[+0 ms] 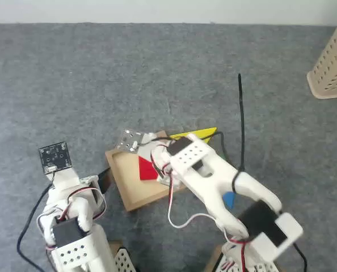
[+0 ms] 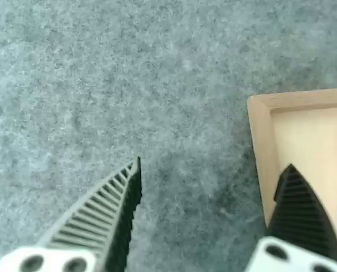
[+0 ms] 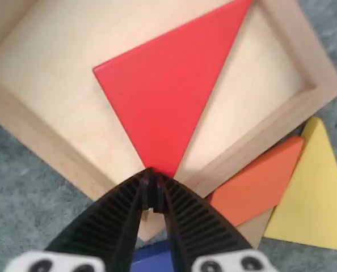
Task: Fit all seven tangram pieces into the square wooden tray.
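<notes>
Well, the right gripper (image 3: 151, 184) pinches a corner of the large red wooden triangle (image 3: 168, 90) inside the square wooden tray (image 3: 38, 135); the left gripper (image 2: 213, 166) gapes wide alongside.

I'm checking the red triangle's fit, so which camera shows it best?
Right wrist view: the red triangle lies nearly whole, flat in the tray. The high view has it partly behind the right arm; the left wrist view, a thin sliver.

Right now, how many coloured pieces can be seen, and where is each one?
4: red triangle inside the tray; orange piece, yellow triangle and blue piece outside it. Others may be hidden under the right arm.
</notes>
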You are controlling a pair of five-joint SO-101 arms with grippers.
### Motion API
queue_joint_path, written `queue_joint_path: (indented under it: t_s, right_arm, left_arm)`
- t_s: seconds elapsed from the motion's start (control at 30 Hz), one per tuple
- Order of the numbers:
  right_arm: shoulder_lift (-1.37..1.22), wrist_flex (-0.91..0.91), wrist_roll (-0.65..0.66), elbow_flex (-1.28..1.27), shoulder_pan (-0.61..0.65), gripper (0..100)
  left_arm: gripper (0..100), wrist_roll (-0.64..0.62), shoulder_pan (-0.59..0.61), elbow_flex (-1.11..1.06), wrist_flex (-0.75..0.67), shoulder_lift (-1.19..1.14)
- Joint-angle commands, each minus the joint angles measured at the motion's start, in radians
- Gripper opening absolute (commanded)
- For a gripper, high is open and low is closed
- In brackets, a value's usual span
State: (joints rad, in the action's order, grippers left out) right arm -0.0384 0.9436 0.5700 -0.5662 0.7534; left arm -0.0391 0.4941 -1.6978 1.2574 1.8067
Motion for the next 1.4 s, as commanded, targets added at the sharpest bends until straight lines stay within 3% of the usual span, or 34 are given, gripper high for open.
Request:
queue_joint_path:
  t_s: [0.0, 0.23, 0.7, 0.9, 1.07, 1.37]
  right_arm:
    - [-0.07, -0.01, 0.006, 0.103, -0.013, 0.7]
    - [-0.087, -0.012, 0.003, 0.175, -0.054, 0.7]
    - [-0.308, -0.01, -0.275, 0.45, -0.12, 0.6]
    - [-0.137, -0.022, -0.338, 0.356, -0.131, 0.6]
    - [0.018, -0.137, -0.331, 0.164, -0.036, 0.6]
    - [-0.134, -0.16, -0.287, 0.196, -0.008, 0.6]
  left_arm:
    - [35, 0.002, 0.005, 0.013, 0.006, 0.014]
    - [35, 0.002, 0.005, 0.013, 0.006, 0.014]
    - [35, 0.002, 0.005, 0.013, 0.006, 0.014]
    - [35, 0.002, 0.005, 0.013, 0.006, 0.014]
    - [35, 0.002, 0.005, 0.013, 0.006, 0.014]
    - [35, 0.002, 0.005, 0.013, 0.006, 0.014]
